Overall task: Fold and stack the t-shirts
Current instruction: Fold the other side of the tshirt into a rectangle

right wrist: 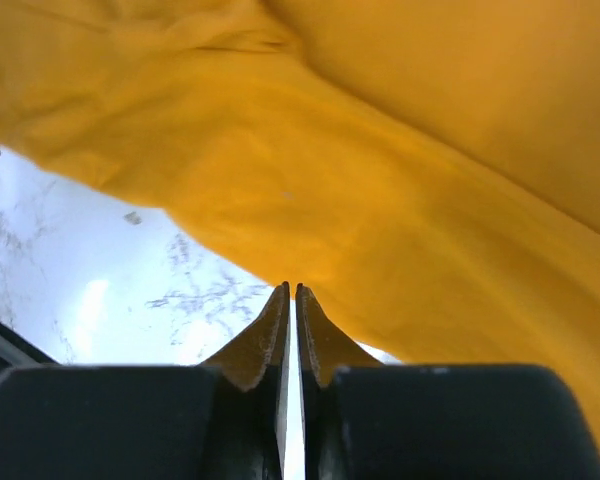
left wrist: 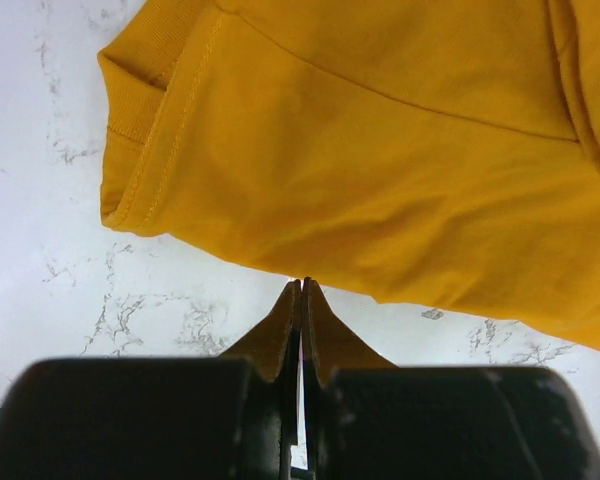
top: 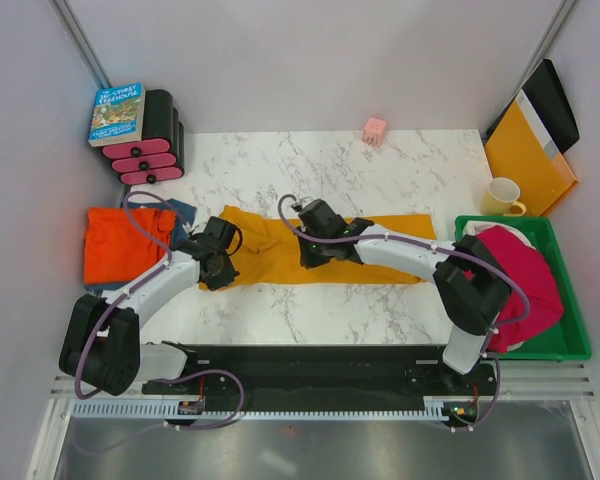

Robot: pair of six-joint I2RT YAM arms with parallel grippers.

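Fold stage of the t-shirt task, read from left to right. At the left edge of the table the red-orange t-shirt is lying flat, with the dusty blue t-shirt showing at its far right corner. Just right of these, the left gripper is being set on the left end of the mustard-yellow t-shirt. Its fingers are being held together with only a hairline slit between them, and the shirt's near edge is judged to be not yet pinched at the tips.

The shirt is being presented at the table's centre as a narrow band, its long axis running left to right, parallel to the table's near edge. A double-stitched hem is showing at its left end; which end carries the collar cannot be told. Near the band's middle the right gripper is being moved above the shirt, fingers starting to open with nothing between them. At the far right the magenta-pink t-shirt is lying heaped in the green tray.

For a clean fold, it is judged that both pinches should first be made on the near edge, then lifted together at one height. The cloth between them should be kept taut, and the near edge carried squarely across the long axis, so that edges are laid flush before the fingers are parted.
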